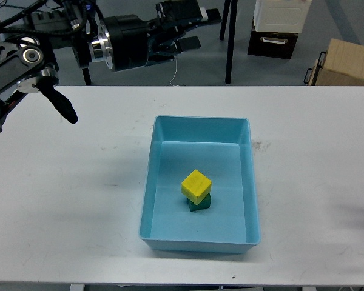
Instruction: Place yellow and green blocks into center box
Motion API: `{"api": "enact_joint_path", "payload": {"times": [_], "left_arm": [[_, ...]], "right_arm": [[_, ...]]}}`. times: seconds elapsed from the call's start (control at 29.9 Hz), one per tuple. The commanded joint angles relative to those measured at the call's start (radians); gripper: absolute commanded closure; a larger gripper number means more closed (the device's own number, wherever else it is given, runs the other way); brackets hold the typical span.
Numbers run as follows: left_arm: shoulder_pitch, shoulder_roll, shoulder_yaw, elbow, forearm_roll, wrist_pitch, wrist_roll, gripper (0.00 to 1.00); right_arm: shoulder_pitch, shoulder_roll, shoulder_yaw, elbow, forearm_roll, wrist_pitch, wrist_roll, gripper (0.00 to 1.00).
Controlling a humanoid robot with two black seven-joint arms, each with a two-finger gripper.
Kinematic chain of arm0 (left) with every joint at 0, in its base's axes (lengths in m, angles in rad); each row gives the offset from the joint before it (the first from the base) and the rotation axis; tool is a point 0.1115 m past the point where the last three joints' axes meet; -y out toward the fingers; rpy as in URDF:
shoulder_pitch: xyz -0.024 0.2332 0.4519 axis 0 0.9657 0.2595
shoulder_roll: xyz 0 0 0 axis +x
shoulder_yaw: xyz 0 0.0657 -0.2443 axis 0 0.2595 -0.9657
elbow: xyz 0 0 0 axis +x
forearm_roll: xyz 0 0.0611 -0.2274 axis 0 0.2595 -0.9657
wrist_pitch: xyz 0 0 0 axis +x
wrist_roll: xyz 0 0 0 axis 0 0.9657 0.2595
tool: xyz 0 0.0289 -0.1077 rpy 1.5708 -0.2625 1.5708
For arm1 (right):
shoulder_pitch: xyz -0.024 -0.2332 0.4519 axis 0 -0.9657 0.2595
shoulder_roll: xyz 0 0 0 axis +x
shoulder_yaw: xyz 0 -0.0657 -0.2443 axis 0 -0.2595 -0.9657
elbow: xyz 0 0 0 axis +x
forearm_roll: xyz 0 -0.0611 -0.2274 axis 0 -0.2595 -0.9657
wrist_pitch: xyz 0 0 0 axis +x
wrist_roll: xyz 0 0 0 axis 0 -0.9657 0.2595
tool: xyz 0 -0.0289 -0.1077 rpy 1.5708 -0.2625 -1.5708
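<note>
Blue tray near front edge; yellow block atop green block

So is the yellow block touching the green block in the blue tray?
Touching. The head view shows the yellow block sitting on top of the green block inside the blue tray, overlapping it with no visible gap.

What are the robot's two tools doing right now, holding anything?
Left tool: up above the table's far edge, holding nothing; open or closed cannot be told.
Right tool: out of view; only a sliver of the arm shows.
</note>
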Motion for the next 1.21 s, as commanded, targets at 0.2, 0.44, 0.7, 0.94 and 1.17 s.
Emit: {"api": "enact_joint_path", "payload": {"times": [0.2, 0.44, 0.7, 0.94, 1.17], "left_arm": [[0.566, -0.110, -0.829, -0.143, -0.132, 0.000, 0.025, 0.08], [1.004, -0.418, -1.042, -0.441, -0.161, 0.000, 0.095, 0.08], [1.332, -0.442, -0.973, -0.521, -0.337, 0.000, 0.103, 0.07], [1.547, -0.442, -0.902, -0.555, -0.556, 0.000, 0.086, 0.01], [1.653, -0.442, -0.873, -0.555, -0.658, 0.000, 0.089, 0.00]], "right_arm": [[-0.030, 0.052, -0.020, 0.022, 0.001, 0.009, 0.002, 0.00], [-0.111, 0.119, -0.055, 0.091, -0.047, 0.008, 0.008, 0.00], [-0.206, 0.132, -0.038, 0.151, -0.073, 0.012, 0.011, 0.00], [-0.257, 0.157, -0.035, 0.175, -0.074, 0.014, 0.012, 0.00], [-0.284, 0.168, -0.043, 0.195, -0.074, 0.015, 0.012, 0.00]]}}
